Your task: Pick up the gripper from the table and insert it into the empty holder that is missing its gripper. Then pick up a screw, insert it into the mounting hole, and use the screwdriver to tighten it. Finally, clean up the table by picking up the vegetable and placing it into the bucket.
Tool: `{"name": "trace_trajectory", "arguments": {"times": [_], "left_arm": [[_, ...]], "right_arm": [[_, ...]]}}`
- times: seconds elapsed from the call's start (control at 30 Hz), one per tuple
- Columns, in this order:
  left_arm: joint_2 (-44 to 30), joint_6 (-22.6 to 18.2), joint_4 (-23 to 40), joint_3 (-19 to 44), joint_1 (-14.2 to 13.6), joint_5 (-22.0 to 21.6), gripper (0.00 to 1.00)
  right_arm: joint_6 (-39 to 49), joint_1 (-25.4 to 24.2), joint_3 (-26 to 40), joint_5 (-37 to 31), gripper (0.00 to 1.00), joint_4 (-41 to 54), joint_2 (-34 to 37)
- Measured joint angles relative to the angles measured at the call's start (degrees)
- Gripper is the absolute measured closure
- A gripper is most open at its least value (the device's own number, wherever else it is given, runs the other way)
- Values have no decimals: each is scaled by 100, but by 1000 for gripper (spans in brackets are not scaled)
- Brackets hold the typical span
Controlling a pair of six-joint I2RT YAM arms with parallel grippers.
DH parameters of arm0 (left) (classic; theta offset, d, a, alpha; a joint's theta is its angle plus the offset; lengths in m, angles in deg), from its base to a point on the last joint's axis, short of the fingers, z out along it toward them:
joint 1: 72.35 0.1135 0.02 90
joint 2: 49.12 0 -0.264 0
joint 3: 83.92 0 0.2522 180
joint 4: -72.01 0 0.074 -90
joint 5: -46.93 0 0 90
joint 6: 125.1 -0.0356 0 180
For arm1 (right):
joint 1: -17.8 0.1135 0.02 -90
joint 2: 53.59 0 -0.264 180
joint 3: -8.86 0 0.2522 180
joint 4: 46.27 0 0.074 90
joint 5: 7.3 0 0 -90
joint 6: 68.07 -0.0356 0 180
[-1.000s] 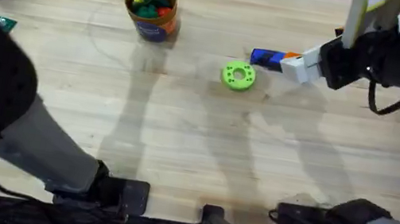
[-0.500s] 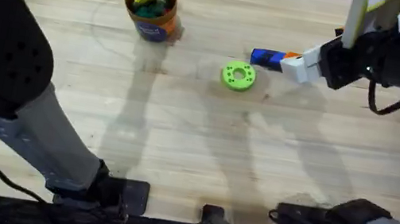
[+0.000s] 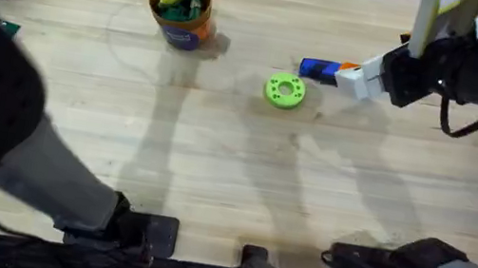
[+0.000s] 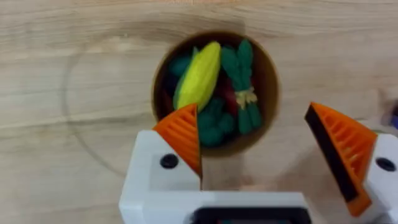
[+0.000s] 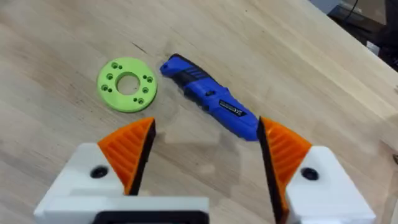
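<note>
Blue screwdriver (image 5: 211,99), lime-green ring (image 5: 127,84), orange bucket (image 3: 180,19) — pale grained table (image 3: 214,169).

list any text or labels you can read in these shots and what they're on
None can be read.
screwdriver: a small white print on its blue body, too small to read.
bucket: a blue-purple label on its side, blurred, no words legible.
lime-green ring: no marking.

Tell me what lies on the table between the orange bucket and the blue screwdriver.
In the overhead view, the lime-green ring lies on the table between the bucket and the screwdriver, close to the screwdriver; the rest of that stretch is bare wood.
</note>
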Motion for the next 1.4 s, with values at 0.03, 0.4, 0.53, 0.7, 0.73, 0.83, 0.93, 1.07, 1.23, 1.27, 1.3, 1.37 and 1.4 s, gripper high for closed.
{"name": "trace_trajectory", "arguments": {"times": [0.03,0.4,0.53,0.7,0.73,0.83,0.93,1.07,1.23,1.27,1.3,1.37,1.4], "left_arm": [[197,2,104,-4,0,-1,26],[2417,3,2271,24,0,0,21],[2760,3,2949,22,0,-1,22],[3110,2,3356,22,0,0,22],[3179,2,3394,22,0,0,22],[3321,3,3419,22,0,0,22],[3354,3,3419,22,0,-2,21],[3354,3,3419,22,0,-2,21],[3354,3,3419,22,0,-2,21],[3354,3,3419,22,0,-2,21],[3354,3,3419,22,0,-2,21],[3354,3,3419,22,0,-2,21],[3354,3,3419,22,0,-2,21]], "right_arm": [[0,0,0,0,47,1,0],[0,0,0,0,47,16,0],[0,0,0,0,47,13,0],[0,0,0,0,47,15,0],[0,0,0,0,47,15,0],[0,0,0,0,47,14,0],[0,0,0,0,47,11,0],[0,0,0,0,47,11,0],[0,0,0,0,47,11,0],[0,0,0,0,47,11,0],[0,0,0,0,47,11,0],[0,0,0,0,47,11,0],[0,0,0,0,47,11,0]]}}
